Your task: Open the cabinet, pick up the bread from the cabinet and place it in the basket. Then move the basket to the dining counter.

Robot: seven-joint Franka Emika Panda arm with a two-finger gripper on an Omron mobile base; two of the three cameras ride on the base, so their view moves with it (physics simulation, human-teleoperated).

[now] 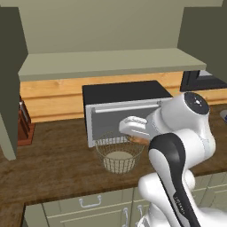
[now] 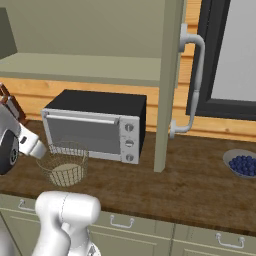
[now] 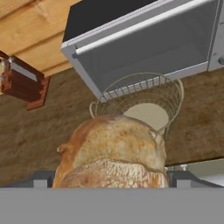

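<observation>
bread [image 3: 113, 151] between claw [image 3: 111, 179] tips | hides part of basket [image 3: 144, 94]

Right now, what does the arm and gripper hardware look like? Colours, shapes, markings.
The arm is glossy white with rounded, bulbous links and a black curved band across one joint. A dark round cap with small pale dots tops the upper joint. A white, blocky hand section reaches toward the basket. The gripper shows small dark grey finger tips in the hand view. No cables visible.
</observation>
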